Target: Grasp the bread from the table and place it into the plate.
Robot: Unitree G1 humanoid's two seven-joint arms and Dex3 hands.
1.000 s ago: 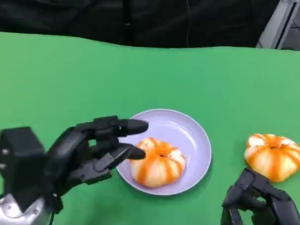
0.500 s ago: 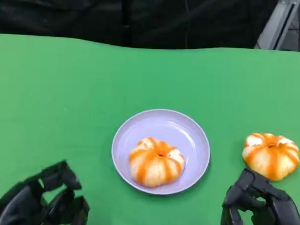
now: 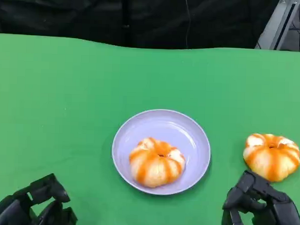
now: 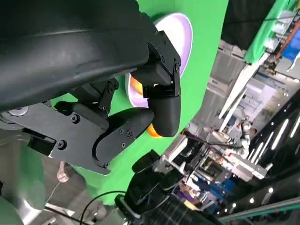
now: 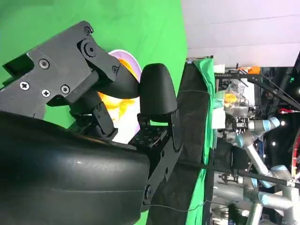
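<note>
Two round orange-striped bread rolls are present. One bread roll lies inside the lavender plate, the only plate, at table centre. The second roll sits on the green table, well right of the plate and just beyond the right hand, the nearer hand. The roll is round, without a long axis. The right hand holds nothing, fingers loosely curled. The left hand sits low, empty, fingers nearly closed.

Left hand: cut off by head view's lower-left edge. Right hand: cut off at lower-right corner. Plate, left wrist view: largely hidden behind fingers. Bread, right wrist view: mostly hidden behind fingers.
</note>
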